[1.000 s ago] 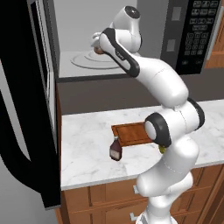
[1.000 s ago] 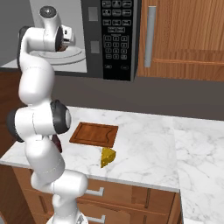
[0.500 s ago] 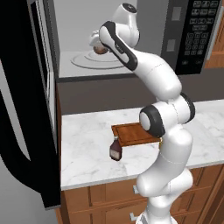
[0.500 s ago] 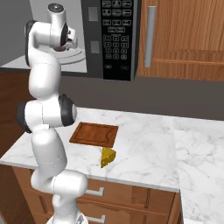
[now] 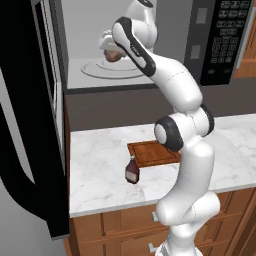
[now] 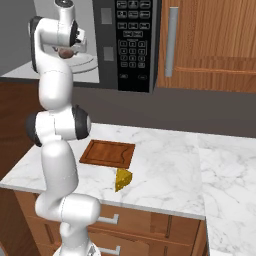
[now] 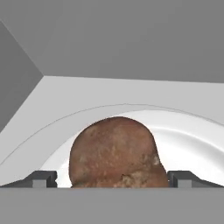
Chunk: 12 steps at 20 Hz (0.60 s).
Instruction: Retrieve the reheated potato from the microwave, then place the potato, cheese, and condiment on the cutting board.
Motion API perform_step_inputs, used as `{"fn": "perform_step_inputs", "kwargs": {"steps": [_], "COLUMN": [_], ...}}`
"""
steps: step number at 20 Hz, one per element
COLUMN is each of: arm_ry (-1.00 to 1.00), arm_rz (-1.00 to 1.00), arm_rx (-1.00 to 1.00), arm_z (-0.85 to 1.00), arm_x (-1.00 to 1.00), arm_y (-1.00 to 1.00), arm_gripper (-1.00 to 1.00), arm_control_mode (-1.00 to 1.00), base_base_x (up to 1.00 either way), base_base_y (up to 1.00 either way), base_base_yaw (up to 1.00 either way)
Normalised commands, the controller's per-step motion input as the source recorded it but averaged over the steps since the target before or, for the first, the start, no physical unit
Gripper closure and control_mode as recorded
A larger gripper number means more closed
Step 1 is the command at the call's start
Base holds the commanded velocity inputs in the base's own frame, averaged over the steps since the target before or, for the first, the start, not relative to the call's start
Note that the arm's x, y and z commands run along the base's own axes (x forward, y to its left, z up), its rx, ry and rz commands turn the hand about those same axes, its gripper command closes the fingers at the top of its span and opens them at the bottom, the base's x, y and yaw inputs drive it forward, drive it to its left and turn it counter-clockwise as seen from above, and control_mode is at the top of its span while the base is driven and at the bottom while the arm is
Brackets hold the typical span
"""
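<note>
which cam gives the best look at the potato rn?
Hand view: the potato sits large and centred on the turntable, between the open gripper's fingertips. Left base view shows a small brown lump partly behind the hand inside the microwave. Right base view shows a small lump, partly hidden by the arm.

Microwave (image 5: 210, 40) door swung wide, cavity mouth unblocked; potato (image 7: 116, 153) between spread gripper (image 7: 113, 178) fingertips, turntable (image 7: 192, 144) bare around.

The robot arm (image 5: 186, 165) is smooth, shiny and white, made of fat round tubes. Black rings and round black caps sit at its bends. Down at the claw (image 7: 112, 178) are two small dark grey finger tips (image 7: 41, 178), flat and blocky.
</note>
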Motion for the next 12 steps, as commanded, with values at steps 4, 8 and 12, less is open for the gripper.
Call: {"fn": "perform_step_inputs", "kwargs": {"steps": [4, 8, 12], "arm_ry": [0.0, 0.0, 0.0], "arm_rz": [0.04, 0.03, 0.04], "arm_rx": [0.0, 0.0, 0.0], "arm_z": [0.0, -0.02, -0.08], "arm_x": [0.03, 0.04, 0.01], "arm_y": [0.08, 0.05, 0.06], "arm_gripper": [-1.0, -1.0, -1.0], "arm_control_mode": [-1.0, -1.0, -1.0], "base_base_x": [0.0, 0.0, 0.0], "base_base_y": [0.0, 0.0, 0.0], "base_base_yaw": [0.0, 0.0, 0.0]}}
